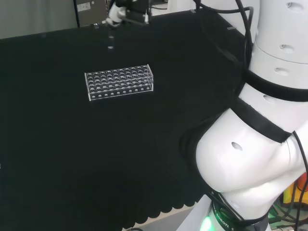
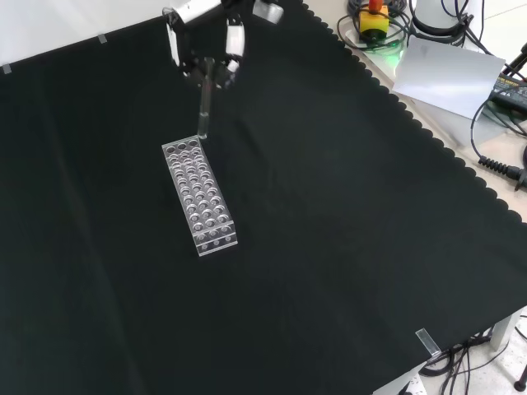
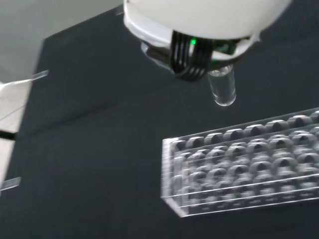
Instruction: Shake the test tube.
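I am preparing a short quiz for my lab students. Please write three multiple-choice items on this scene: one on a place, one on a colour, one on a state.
1. Where is the clear glass test tube?
A. lying on the cloth
B. held above one end of the clear plastic tube rack
C. standing in the rack's middle

2. What colour is the bench cloth?
A. black
B. white
C. green

3. What is the state of the black and white robot hand?
A. open and away from the tube
B. resting flat on the rack
C. shut on the tube

Answers: 1 B, the front view shows the tube hanging over the rack's end; 2 A, the cloth is black in all views; 3 C, fingers close round the tube's top.
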Robot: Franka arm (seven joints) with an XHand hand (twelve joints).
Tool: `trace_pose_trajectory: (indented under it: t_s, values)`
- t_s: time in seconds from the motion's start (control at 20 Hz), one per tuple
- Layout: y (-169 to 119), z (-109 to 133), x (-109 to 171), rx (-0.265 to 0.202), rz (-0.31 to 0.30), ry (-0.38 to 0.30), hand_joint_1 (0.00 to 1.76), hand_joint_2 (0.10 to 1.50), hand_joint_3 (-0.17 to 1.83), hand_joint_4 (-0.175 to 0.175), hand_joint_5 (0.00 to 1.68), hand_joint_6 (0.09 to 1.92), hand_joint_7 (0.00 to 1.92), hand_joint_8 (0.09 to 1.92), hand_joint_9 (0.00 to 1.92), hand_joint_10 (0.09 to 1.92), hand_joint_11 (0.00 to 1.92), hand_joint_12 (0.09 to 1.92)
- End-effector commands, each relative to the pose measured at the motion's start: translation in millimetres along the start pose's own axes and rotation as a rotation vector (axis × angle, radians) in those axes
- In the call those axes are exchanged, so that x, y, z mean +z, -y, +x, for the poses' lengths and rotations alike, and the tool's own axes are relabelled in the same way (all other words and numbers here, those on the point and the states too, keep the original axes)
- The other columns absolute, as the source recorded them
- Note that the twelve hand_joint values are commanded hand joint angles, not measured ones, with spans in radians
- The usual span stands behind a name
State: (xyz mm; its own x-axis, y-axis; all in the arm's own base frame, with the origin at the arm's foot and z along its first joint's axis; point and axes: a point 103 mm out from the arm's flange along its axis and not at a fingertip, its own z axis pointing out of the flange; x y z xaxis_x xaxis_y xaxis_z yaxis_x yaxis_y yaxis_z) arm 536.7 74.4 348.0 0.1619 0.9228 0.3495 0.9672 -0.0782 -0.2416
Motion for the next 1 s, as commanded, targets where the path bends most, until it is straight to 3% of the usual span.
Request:
trace_pose_trajectory:
  t_s: [0.05, 0.3, 0.5, 0.75, 1.0]
  values:
    - [7, -98, -28, 0.191, -0.065, 0.038, 1.43, 0.59, 0.71, -0.175, 1.29, 0.61, 1.37, 0.67, 1.32, 0.57, 1.2, 0.9]
    - [13, -152, -50, 0.29, -0.101, 0.067, 1.43, 0.59, 0.72, -0.175, 1.29, 0.61, 1.37, 0.67, 1.32, 0.57, 1.2, 0.9]
    - [15, -167, -58, 0.324, -0.118, 0.074, 1.43, 0.59, 0.72, -0.175, 1.29, 0.61, 1.37, 0.67, 1.32, 0.57, 1.2, 0.9]
    - [8, -146, -50, 0.285, -0.104, 0.068, 1.43, 0.59, 0.72, -0.175, 1.29, 0.61, 1.36, 0.67, 1.32, 0.57, 1.2, 0.9]
    - [-2, -95, -28, 0.192, -0.059, 0.05, 1.43, 0.59, 0.72, -0.175, 1.29, 0.61, 1.36, 0.67, 1.32, 0.57, 1.2, 0.9]
